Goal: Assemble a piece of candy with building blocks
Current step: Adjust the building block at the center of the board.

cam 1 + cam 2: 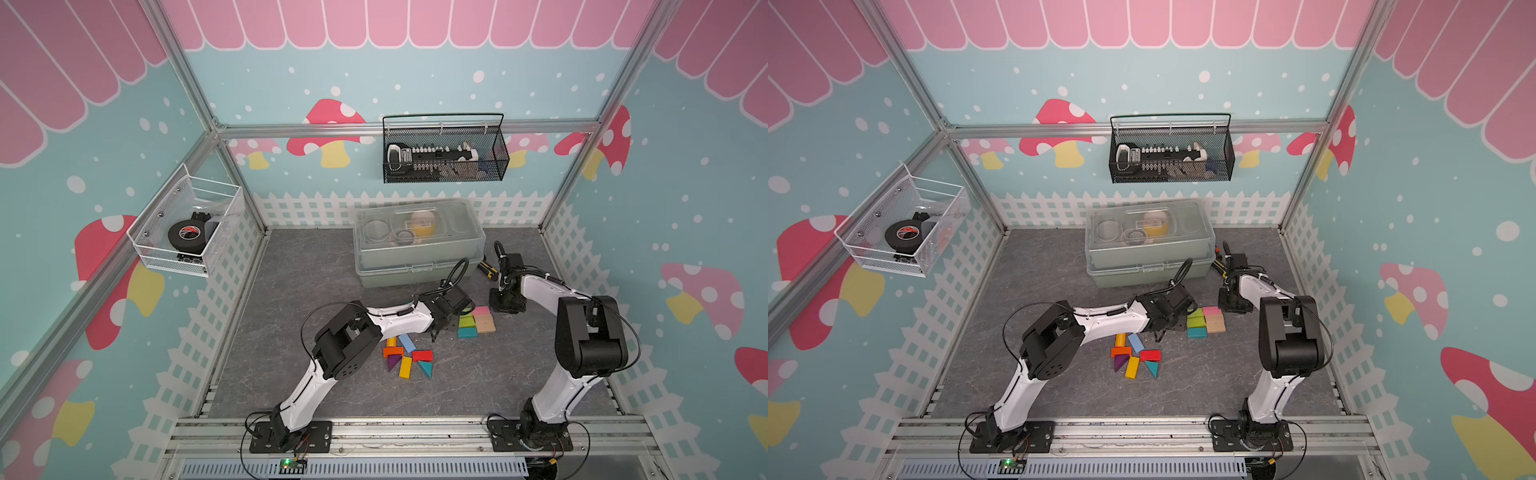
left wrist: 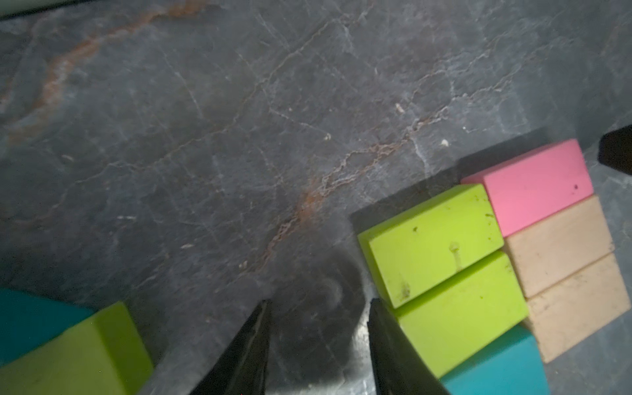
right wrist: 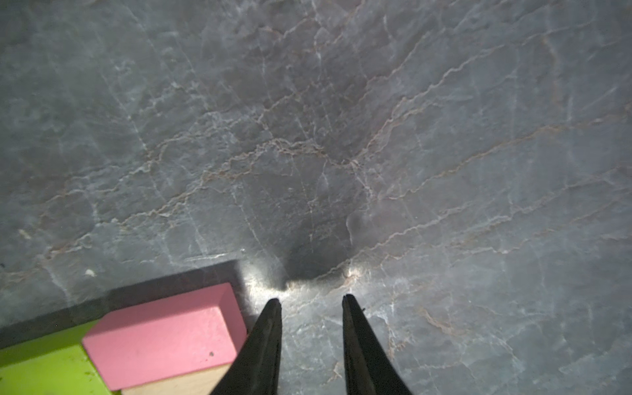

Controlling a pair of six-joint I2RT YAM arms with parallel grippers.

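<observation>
Two empty grippers bracket the six-piece slab of building blocks (image 1: 476, 322) on the grey table (image 1: 316, 291).
Jaws of the left gripper (image 2: 319, 302) stand moderately spread over bare table, nothing between them; one fingertip (image 2: 381, 314) sits right at the edge of the two green blocks (image 2: 434, 239), contact unclear, with the teal block (image 2: 496, 362), pink block (image 2: 537, 184) and two tan blocks (image 2: 561, 253) beyond on that side. Off its other finger, set apart, lie another green block (image 2: 78, 349) and a second teal block (image 2: 30, 318); ahead of the tips the table is open. The right gripper (image 3: 311, 297) is only narrowly parted, gripping nothing, one finger (image 3: 263, 342) just beside the pink block's end, open table ahead. A loose pile of blocks (image 1: 409, 357) lies behind the left gripper, toward its arm's base.
</observation>
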